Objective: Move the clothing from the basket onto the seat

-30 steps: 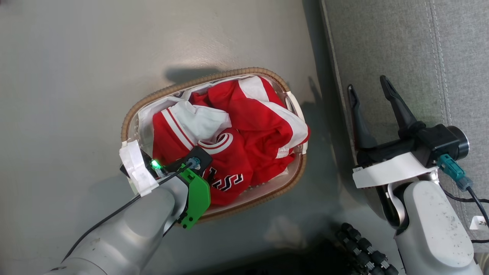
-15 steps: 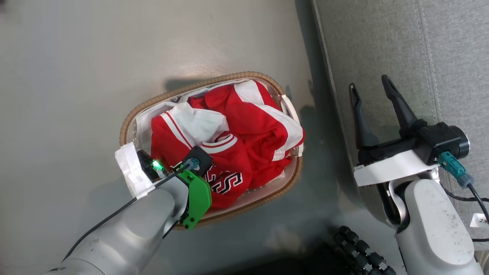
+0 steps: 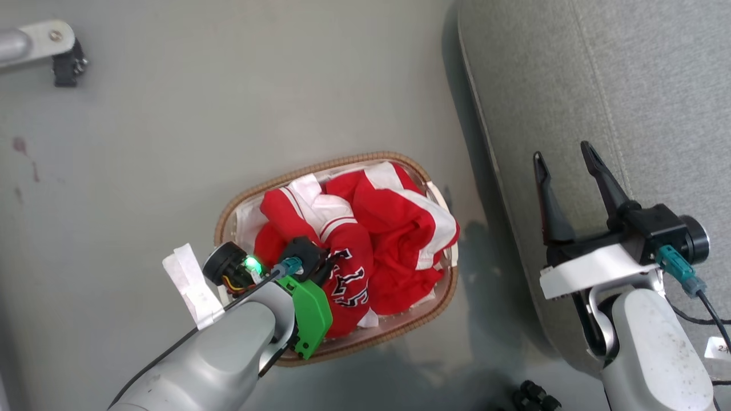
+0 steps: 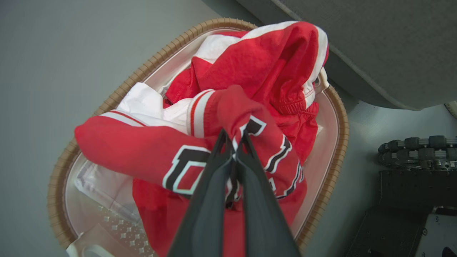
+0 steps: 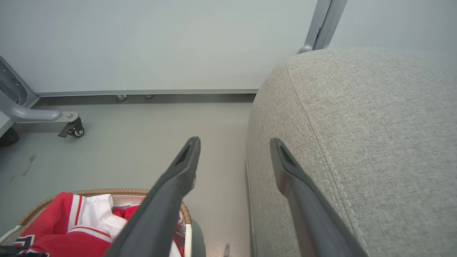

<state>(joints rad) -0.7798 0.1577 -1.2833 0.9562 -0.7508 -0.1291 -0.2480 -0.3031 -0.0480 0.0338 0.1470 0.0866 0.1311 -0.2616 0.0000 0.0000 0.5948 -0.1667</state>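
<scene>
One fold of the red clothing [image 4: 228,103] is pinched between the two dark fingers of the left gripper [image 4: 234,139], which is clenched on the cloth close to the black-and-white lettering. The pinched part is drawn up into a peak above the pile. The bulk of the clothing lies in the basket [image 3: 342,160], heaped to its woven rim, with one red-and-white piece spilling slightly over the side nearest the seat [image 3: 617,85]. The basket stands on the grey floor [image 3: 171,142], just beside the seat's rounded edge. The right gripper [image 3: 561,151] hangs over that edge with its fingers spread apart and nothing between them.

The step in hand looks like a first lift. A garment is grasped and none lies on the visible part of the seat, so the task seems near its start. The next move calls for raising the left arm high enough for the trailing cloth to clear the rim. The arm would then carry the cloth across to the right over the cushion before letting go. The garments are bunched together, so a second piece may ride up with the first, or the basket may tip or drag. The thin pinch could also slip.
</scene>
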